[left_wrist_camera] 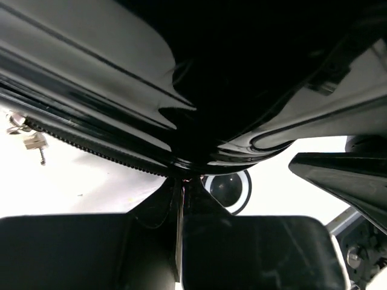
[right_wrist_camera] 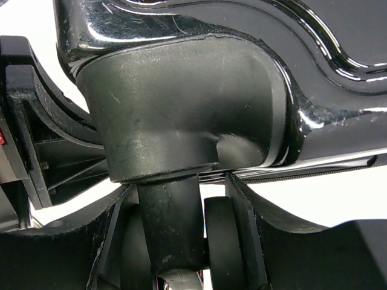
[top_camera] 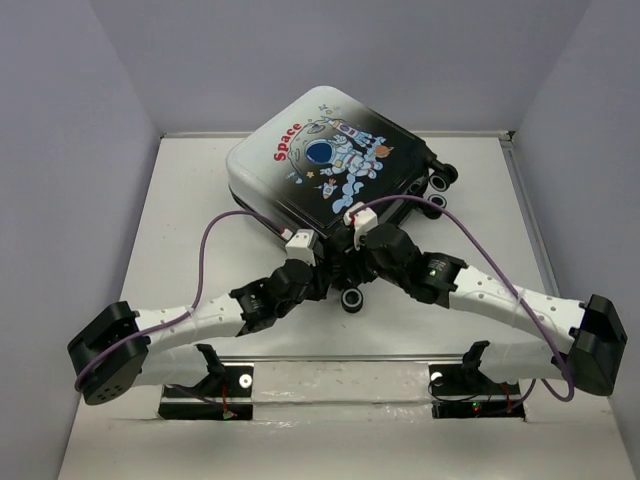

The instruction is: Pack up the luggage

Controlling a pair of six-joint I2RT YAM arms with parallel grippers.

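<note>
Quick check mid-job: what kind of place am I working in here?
Probably an enclosed lab test cell: a white table boxed in by plain walls on three sides, with the luggage lying on it.

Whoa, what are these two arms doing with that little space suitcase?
Both arms are working at the near corner of the suitcase, which lies closed on the table, astronaut print up. The left gripper is shut, right at the shell's rim. The right gripper is closed around a wheel and its stem.

Probably a robotics lab: plain grey walls point(top_camera: 100, 80) boxing in a white table point(top_camera: 190, 200), robot arms point(top_camera: 200, 322) bolted along its near edge.
</note>
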